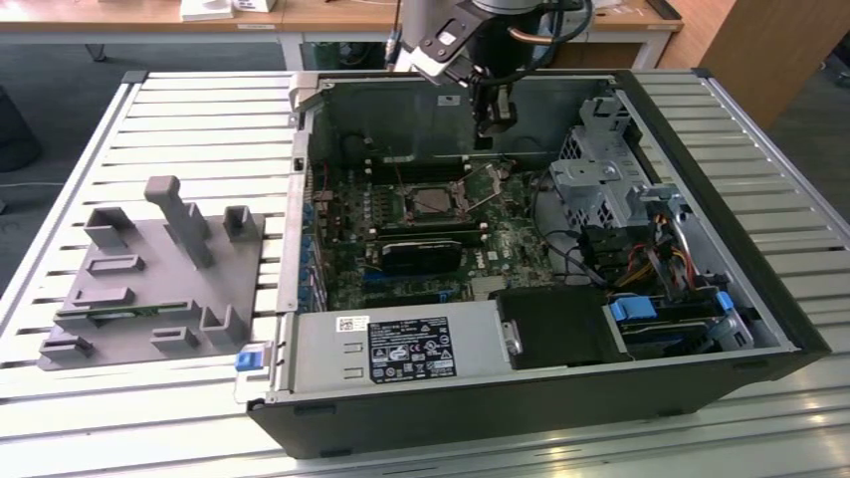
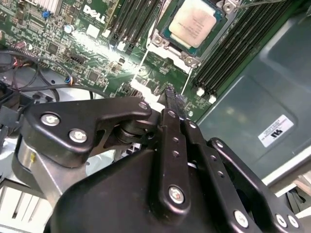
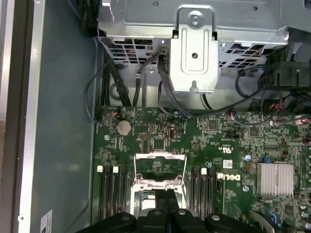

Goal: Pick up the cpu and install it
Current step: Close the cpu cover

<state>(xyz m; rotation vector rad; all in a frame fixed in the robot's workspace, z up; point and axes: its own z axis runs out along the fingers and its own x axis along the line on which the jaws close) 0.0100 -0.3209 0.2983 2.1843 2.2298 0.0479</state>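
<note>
While the cpu point(image 2: 195, 22) sits in its socket point(image 2: 170, 47), the gripper point(image 2: 175, 96) hovers nearby, jaws seemingly together.

Matte black jointed claw point(image 2: 174, 99), silver screw heads point(image 2: 176, 194)

The surface point(image 1: 199, 110) is a pale metal top made of long parallel slats with dark gaps between them. An open computer case point(image 1: 531, 423) lies on its side on the slats, taking up much of the top. Just beside the case, to the exterior view's left of it, a grey fixture plate point(image 1: 133, 299) with upright posts and small pockets lies flat on the slats.
</note>
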